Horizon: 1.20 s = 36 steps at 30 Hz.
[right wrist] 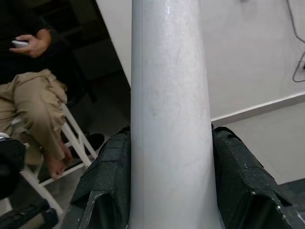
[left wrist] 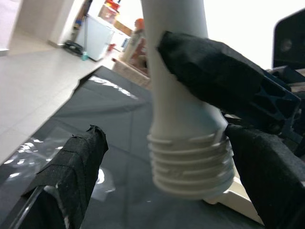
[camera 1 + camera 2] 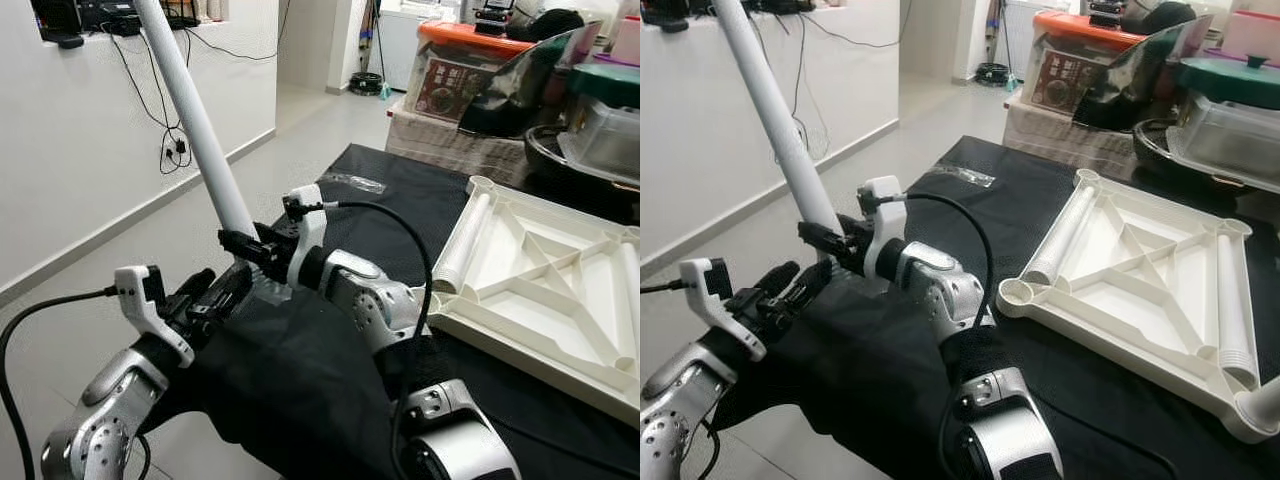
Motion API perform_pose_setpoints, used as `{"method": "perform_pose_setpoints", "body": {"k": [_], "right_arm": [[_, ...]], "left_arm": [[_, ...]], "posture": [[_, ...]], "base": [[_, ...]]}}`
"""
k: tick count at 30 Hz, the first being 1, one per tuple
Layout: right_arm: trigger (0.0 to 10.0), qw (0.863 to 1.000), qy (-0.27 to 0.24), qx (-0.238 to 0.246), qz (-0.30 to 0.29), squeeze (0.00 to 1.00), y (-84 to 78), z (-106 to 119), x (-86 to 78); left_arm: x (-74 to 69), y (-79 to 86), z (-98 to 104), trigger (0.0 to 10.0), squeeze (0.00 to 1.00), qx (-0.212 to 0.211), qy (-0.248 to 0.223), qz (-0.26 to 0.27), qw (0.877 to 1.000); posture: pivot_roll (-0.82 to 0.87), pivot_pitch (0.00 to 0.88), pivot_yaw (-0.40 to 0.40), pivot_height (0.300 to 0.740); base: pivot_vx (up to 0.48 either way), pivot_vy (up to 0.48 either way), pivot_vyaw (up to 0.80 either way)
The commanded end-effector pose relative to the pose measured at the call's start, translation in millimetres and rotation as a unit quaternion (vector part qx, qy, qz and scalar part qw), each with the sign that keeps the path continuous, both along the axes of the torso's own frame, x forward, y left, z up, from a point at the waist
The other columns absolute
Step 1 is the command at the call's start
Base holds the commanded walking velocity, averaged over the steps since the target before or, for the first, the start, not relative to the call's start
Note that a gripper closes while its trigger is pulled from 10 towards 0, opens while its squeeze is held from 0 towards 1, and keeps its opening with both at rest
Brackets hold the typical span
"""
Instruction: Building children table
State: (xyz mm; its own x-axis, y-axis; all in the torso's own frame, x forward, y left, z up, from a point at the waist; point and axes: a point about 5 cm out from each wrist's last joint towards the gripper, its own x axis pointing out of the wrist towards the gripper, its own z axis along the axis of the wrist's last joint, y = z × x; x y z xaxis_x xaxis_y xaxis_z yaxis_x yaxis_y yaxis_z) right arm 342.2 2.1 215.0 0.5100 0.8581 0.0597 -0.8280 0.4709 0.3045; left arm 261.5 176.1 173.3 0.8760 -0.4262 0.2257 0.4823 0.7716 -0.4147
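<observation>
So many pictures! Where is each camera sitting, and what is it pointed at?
Left eye view: on the head, looking down at the black-covered table, the upturned white plastic tabletop and both silver arms.
Right eye view: its twin, same scene.
Left wrist view: along the left gripper, at the long white plastic table leg and its threaded end.
Right wrist view: along the right gripper, clamped on that leg; a seated person behind.
All four share the leg.

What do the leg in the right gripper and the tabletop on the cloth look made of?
Leg: likely moulded plastic, smooth white with a faint sheen, and a moulded screw thread at its end. Tabletop: probably the same off-white plastic, matt, with thin ribs and round corner sockets. Right gripper clamps the leg.
</observation>
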Motion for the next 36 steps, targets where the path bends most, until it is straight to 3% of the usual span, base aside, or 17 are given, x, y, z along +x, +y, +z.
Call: {"method": "perform_pose_setpoints", "body": {"k": [1,13,23,32,36], "right_arm": [[0.0,0.999,0.013,0.03,0.013,0.0,11.6,-1,-10.3],[0.0,0.999,-0.014,0.025,0.034,0.0,27.8,19,-26.5],[0.0,0.997,-0.03,0.031,0.059,0.0,39.5,30,-34.5],[0.0,0.996,-0.027,0.035,0.074,0.0,42.8,32,-42.3],[0.0,0.997,-0.023,0.037,0.071,0.0,42.5,32,-41.8]], "left_arm": [[0.5,-2.1,-7,10.0,0.0,0.003,0.02,-0.009,1.0],[-2.5,-12.7,-14,10.0,0.0,0.028,0.032,-0.065,0.997],[-5.1,-11.1,-18,10.0,0.0,0.038,0.036,-0.06,0.997],[3.8,-4.7,-17,10.0,0.0,0.05,0.029,-0.017,0.998],[3.3,-8.8,-17,10.0,0.0,0.054,0.028,-0.031,0.998]], "posture": [[0.07,0.0,-0.078,0.74],[0.07,0.0,-0.079,0.74],[0.08,0.0,-0.086,0.74],[0.07,0.0,-0.081,0.74],[0.07,0.0,-0.078,0.74]], "base": [[0.0,0.0,0.0],[0.0,0.0,0.0],[0.0,0.0,0.0],[0.0,0.0,0.0],[0.0,0.0,0.0]]}}
